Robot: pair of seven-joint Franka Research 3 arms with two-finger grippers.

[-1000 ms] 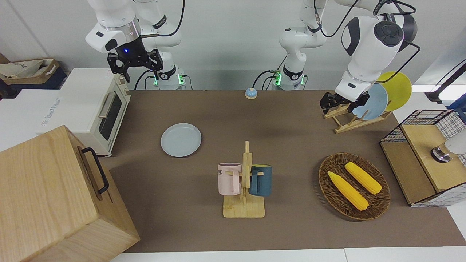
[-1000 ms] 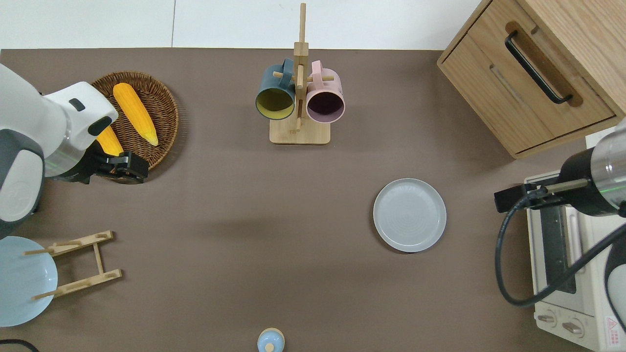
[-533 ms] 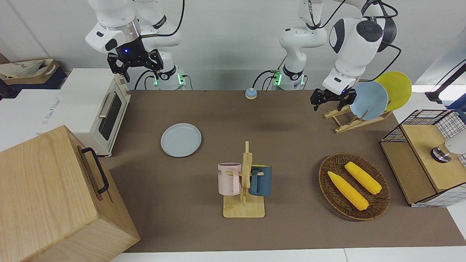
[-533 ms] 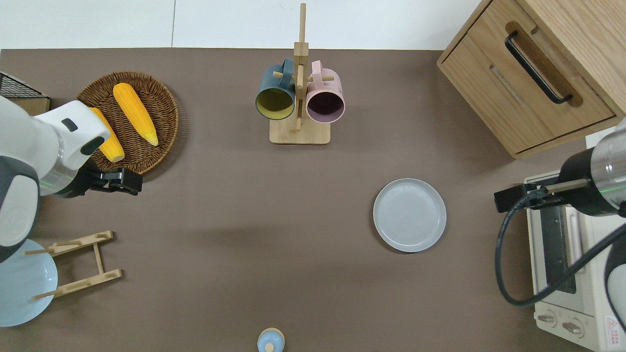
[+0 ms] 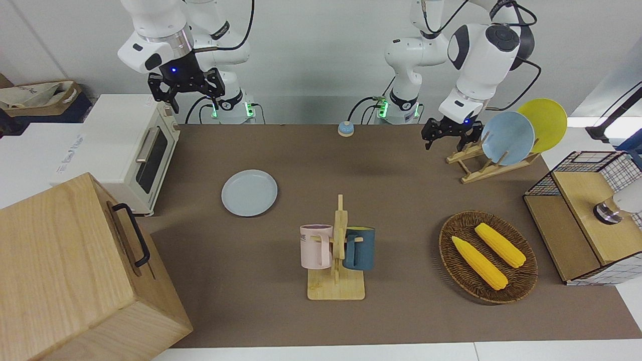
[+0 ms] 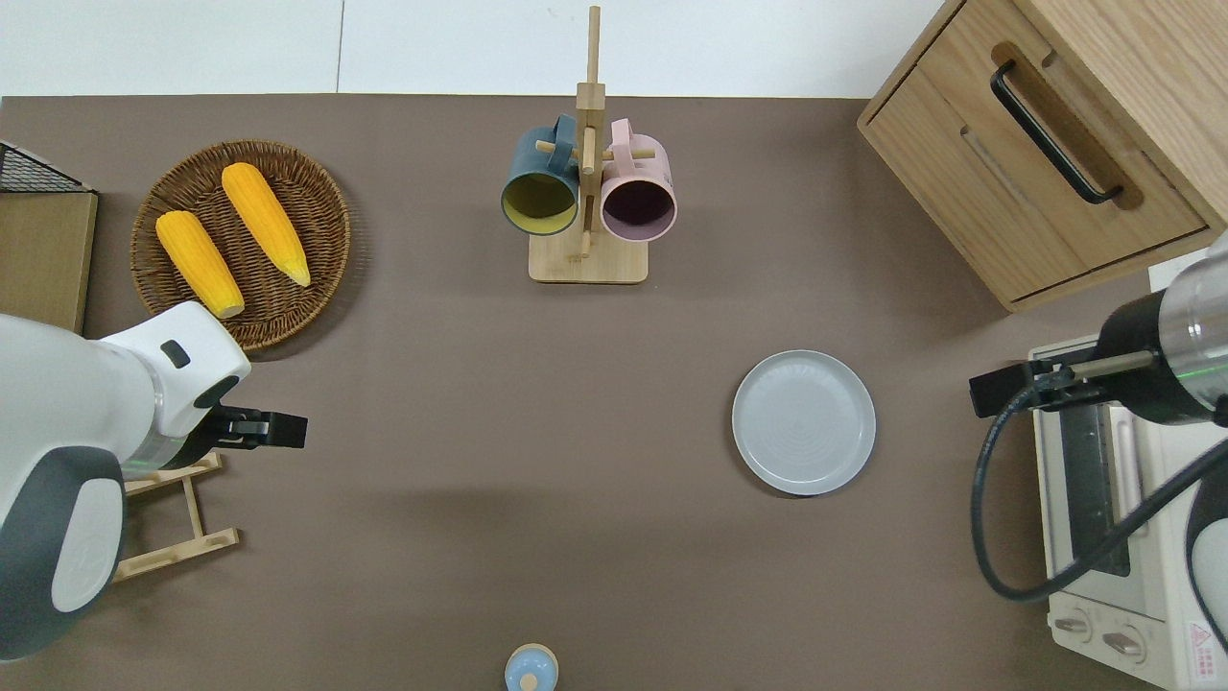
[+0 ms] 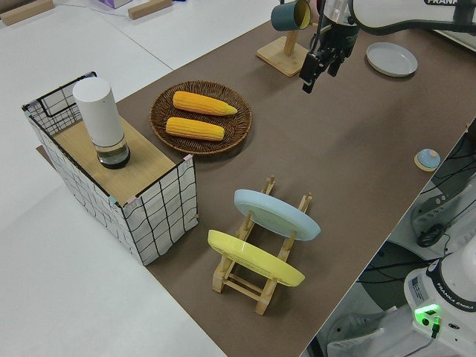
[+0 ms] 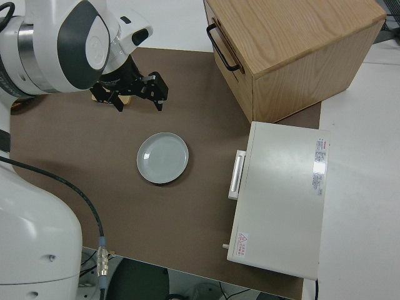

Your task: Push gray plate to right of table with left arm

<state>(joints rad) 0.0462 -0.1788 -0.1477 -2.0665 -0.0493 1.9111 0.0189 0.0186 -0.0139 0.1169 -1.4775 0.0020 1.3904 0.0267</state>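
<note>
Overhead view: one gray plate (image 6: 804, 422), two corn cobs (image 6: 266, 224), two mugs (image 6: 539, 188); both arms' jaws open, empty.

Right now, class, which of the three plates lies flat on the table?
The gray plate lies flat on the table; the blue plate and yellow plate stand propped in the wooden rack.

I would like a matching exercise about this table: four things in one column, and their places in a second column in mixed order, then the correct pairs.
Things:
1. gray plate
2. corn cobs
3. sky-blue plate
4. pink mug

Places:
A. hanging on the wooden mug tree
B. flat on the table, near the toaster oven
C. in the wicker basket
D. standing on edge in the wooden dish rack

Pairs: 1-B, 2-C, 3-D, 4-A
</note>
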